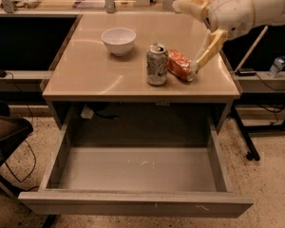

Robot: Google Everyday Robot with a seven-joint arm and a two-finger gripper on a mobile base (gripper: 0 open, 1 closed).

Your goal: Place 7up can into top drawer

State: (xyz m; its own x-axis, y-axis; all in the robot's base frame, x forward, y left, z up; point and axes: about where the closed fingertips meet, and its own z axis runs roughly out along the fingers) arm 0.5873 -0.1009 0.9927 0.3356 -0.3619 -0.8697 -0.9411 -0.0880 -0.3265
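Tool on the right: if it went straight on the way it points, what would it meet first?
Probably the orange-red dented can: the tool, over the right side of the table, slants down-left with its tip beside that can. The 7up can stands beyond it. Depth is unclear.

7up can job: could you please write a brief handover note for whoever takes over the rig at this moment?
Gripper: open, holding nothing, above the table's right side, its lower fingertip beside the orange-red can; contact cannot be told.
7up can: upright near the table's front edge, just left of the orange-red can; white bowl behind it to the left.
Top drawer: pulled out, can not yet in it.
Done: drawer open.
Left: grasp the 7up can, lower it into the drawer, release.
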